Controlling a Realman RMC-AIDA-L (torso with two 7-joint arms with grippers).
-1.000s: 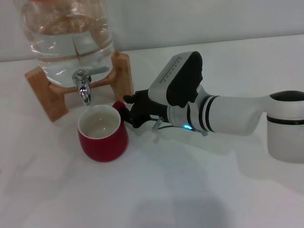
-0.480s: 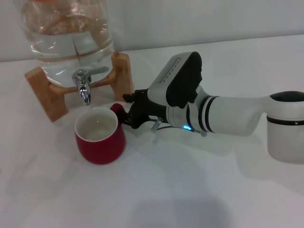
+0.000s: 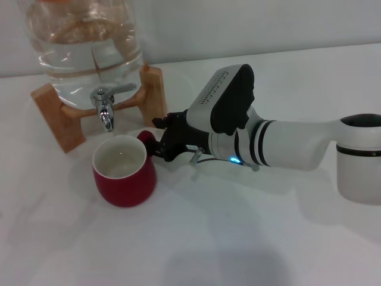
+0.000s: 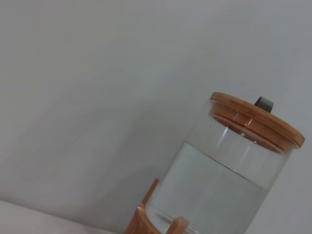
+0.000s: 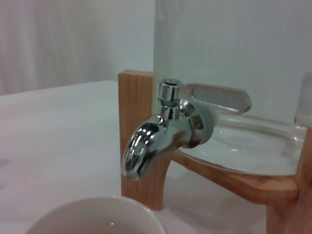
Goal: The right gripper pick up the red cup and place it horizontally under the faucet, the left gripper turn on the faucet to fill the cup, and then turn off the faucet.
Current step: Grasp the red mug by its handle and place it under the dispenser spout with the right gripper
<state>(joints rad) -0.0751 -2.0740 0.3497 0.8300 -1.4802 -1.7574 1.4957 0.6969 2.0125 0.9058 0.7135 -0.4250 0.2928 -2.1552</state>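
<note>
The glossy dark-red ceramic cup with an off-white inside is seen standing upright on the white table, its mouth facing up, just below and slightly forward of the spout of the small shiny chrome faucet. In the head view the cup lies at about six o'clock from the faucet, apart from it. In the right wrist view the off-white rim of the cup is seen beneath the faucet, whose flat lever handle points sideways.

The faucet is fixed to a clear glass jar holding water, which is carried on a wooden stand. In the left wrist view the jar is shown with a round wooden lid.

The right gripper, a black two-fingered claw on a white arm with black bands, is held at about three o'clock from the cup, and its fingers are half open at the cup's small red loop handle. A blue light is seen on its housing.

The left gripper is not shown in any view, so its state cannot be told.
</note>
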